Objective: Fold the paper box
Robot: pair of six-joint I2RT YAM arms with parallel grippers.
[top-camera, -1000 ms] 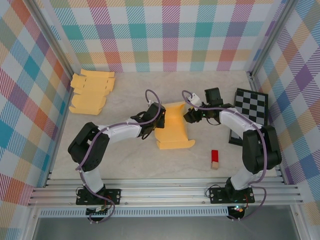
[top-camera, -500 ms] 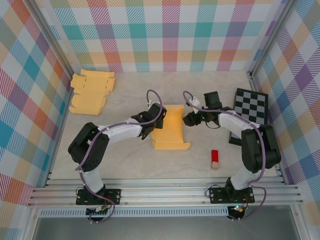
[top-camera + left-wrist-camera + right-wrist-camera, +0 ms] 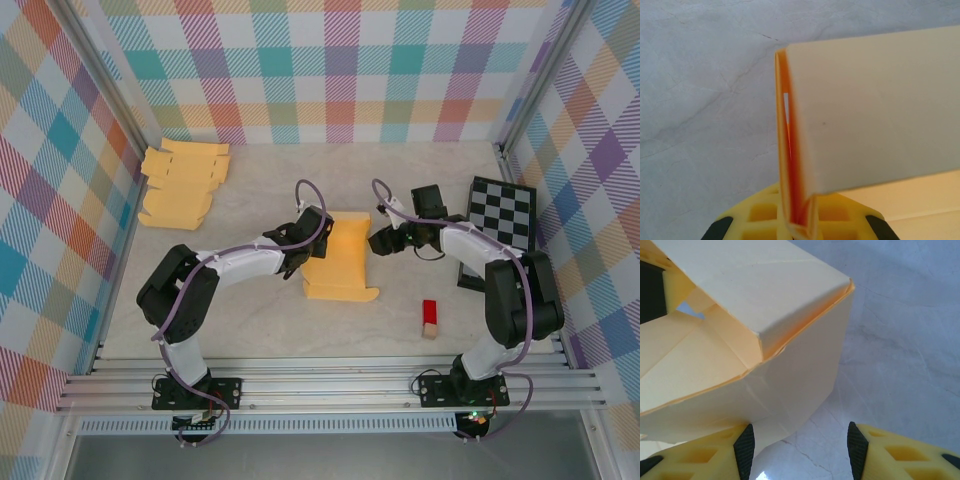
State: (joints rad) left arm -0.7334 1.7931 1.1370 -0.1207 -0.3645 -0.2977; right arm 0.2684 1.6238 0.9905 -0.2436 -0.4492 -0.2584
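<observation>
Both grippers flank the box (image 3: 340,262) at the middle of the top view: the left gripper (image 3: 303,243) at its left edge, the right gripper (image 3: 384,240) at its right. In the left wrist view, we see the jaws clamped on a thin box wall at bottom centre. In the right wrist view, the jaws stand apart, with a box corner reaching between them at lower left.
</observation>
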